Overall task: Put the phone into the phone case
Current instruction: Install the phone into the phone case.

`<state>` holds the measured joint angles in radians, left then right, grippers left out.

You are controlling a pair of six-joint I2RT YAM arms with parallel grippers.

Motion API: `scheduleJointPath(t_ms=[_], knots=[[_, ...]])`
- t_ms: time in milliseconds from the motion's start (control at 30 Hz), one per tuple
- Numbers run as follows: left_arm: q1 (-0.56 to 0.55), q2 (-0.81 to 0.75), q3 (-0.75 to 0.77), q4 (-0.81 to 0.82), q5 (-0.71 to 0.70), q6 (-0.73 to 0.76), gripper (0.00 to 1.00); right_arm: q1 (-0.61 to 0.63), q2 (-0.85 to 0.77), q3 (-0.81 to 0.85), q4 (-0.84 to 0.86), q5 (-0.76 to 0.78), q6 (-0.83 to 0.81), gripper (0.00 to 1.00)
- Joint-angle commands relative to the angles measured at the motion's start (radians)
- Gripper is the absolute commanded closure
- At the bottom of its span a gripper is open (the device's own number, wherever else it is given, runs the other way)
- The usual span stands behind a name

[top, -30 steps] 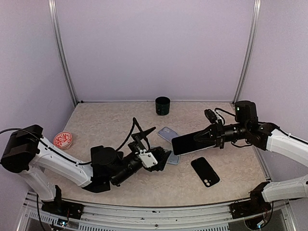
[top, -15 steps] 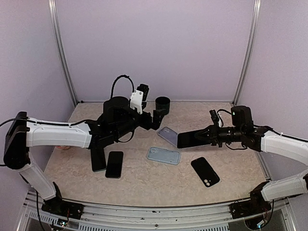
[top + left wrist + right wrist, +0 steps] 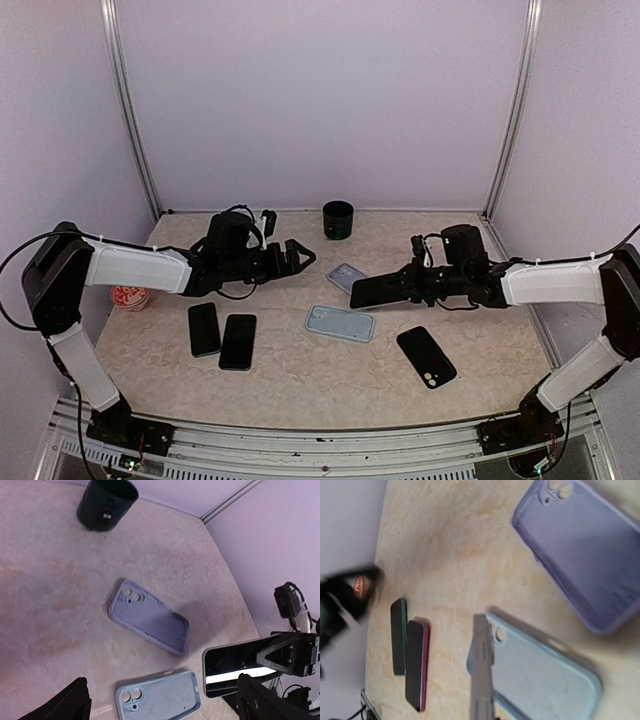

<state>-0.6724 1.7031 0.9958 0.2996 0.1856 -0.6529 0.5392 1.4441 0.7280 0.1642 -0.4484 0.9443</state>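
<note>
My right gripper (image 3: pixel 408 286) is shut on a dark phone (image 3: pixel 375 291) with a grey edge and holds it above the table, screen up, between two empty cases. In the right wrist view the phone (image 3: pixel 482 672) shows edge-on, over the camera-hole end of the light blue phone case (image 3: pixel 545 677). This case (image 3: pixel 340 323) lies open side up in the middle of the table. A purple case (image 3: pixel 347 277) lies just behind it. My left gripper (image 3: pixel 292 257) is open and empty, low over the table left of the purple case (image 3: pixel 148 617).
A dark cup (image 3: pixel 338 219) stands at the back. Two dark phones (image 3: pixel 204 328) (image 3: pixel 238 341) lie side by side at front left. Another black phone (image 3: pixel 427 356) lies at front right. A red and white round object (image 3: pixel 128 296) sits at the left edge.
My left arm has swung from the front middle up and back, then stretched out low toward the purple case. My right gripper has carried the phone left and lower.
</note>
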Motion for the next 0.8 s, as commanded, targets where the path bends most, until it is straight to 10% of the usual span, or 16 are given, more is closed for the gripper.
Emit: scheduleJointPath(t_ms=[0,767], knots=[[0.003,0.068,-0.046,0.032,0.124,-0.088,0.01,0.044,0.079,0.091,0.134,0.053,0.028,1.0],[0.037,0.187,-0.105,0.148,0.322,-0.308,0.01,0.17,0.372,0.139,0.332,0.105,0.244,1.0]])
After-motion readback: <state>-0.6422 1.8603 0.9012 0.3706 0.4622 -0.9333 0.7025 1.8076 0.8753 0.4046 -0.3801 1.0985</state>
